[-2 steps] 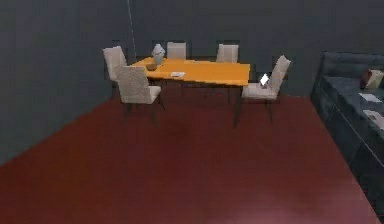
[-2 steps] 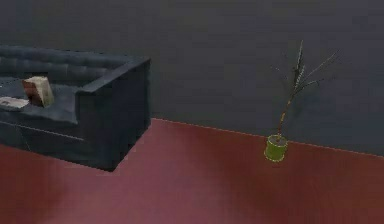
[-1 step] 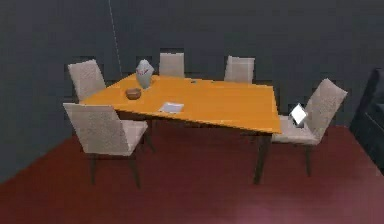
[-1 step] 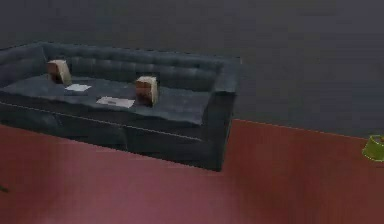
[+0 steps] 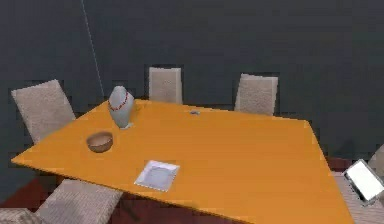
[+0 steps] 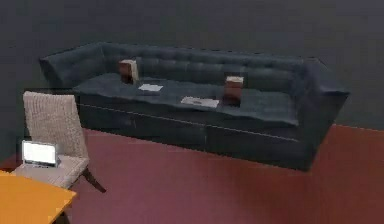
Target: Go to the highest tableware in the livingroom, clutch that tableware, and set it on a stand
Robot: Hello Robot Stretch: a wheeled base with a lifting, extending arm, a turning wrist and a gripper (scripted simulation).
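An orange table stands ahead in the forward view. On it are a brown bowl near the left end, a grey bust with a dark red necklace behind the bowl, and a flat white square plate near the front edge. A small dark object lies at the table's far side. The table's corner also appears at the bottom left of the arm side view.
Beige chairs ring the table, one carrying an open laptop. A long dark sofa stands on red floor with two brown boxes and flat papers on its seat. Dark walls lie behind.
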